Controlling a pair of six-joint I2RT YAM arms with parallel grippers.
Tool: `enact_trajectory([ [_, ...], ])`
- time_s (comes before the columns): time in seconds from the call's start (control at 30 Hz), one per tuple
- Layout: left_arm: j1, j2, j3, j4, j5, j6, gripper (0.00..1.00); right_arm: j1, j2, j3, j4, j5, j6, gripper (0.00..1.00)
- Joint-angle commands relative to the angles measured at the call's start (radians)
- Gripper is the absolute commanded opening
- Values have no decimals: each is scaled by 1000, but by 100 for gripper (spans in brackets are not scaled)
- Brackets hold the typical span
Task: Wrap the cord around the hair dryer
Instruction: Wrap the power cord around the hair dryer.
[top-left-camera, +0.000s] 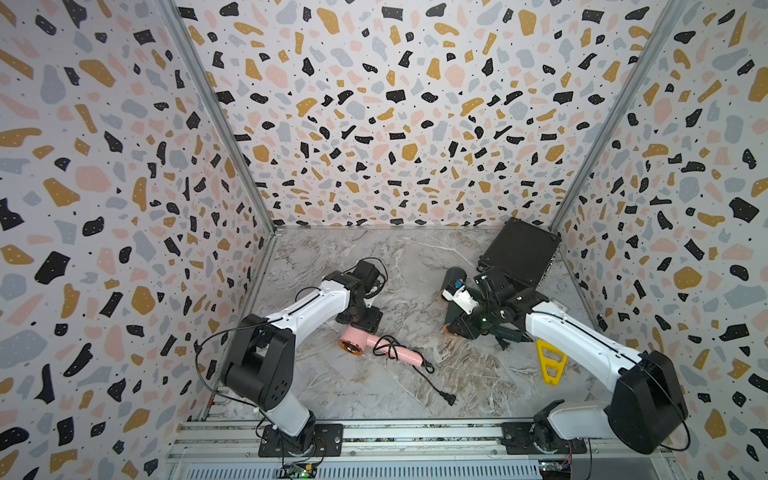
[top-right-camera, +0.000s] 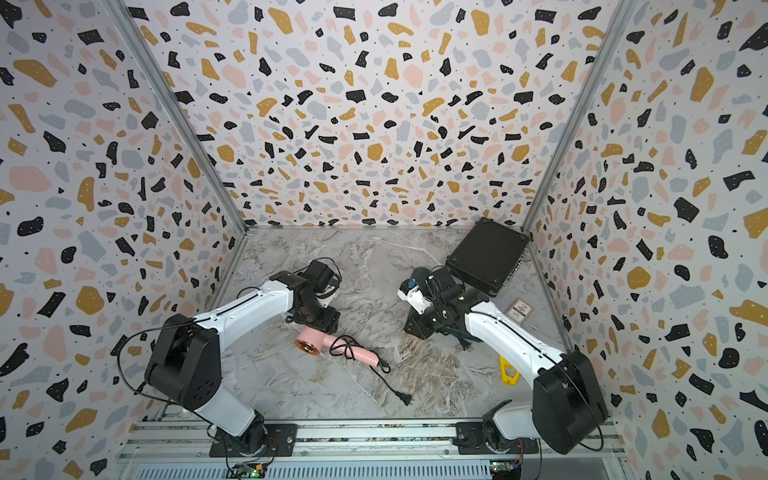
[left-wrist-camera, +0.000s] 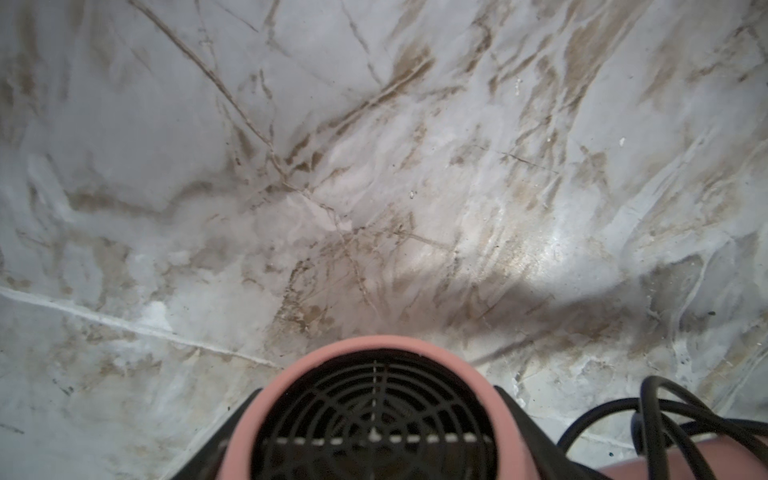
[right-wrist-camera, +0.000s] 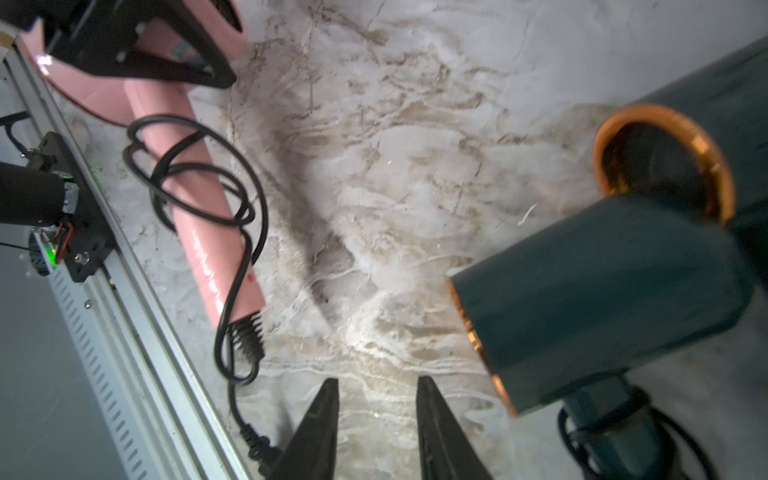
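The pink hair dryer (top-left-camera: 374, 344) is lying lower centre in both top views, left fingers (left-wrist-camera: 517, 415) clamping its head, cord (right-wrist-camera: 236, 286) looping loosely over the handle. Right fingers (right-wrist-camera: 320, 428) are standing parted, empty; next they are probably needing the trailing plug (top-left-camera: 450, 400).

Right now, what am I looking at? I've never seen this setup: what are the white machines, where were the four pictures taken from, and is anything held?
Two robot arms stand at a marble table. Two pictures look down from overhead; two come from cameras on the arms' wrists. The left gripper is shut on a pink dryer; its cord loops loosely over the handle, the plug lying on the table. The right gripper is open and empty, beside a green dryer. A black box and a yellow tool also lie there.
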Motion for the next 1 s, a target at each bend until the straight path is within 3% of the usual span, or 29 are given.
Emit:
enact_trajectory([
  [0.0, 40, 31, 37, -8, 9, 0, 0, 74, -97, -51, -20, 8, 64, 44],
  [0.43, 62, 160, 123, -16, -20, -22, 0, 347, 42, -102, -80, 292, 187, 55],
  [0.77, 68, 165, 122, -6, -18, -41, 0, 455, 148, -81, -58, 369, 295, 57],
  [0.97, 69, 162, 129, -7, -16, -44, 0, 493, 207, -80, -57, 395, 318, 53],
])
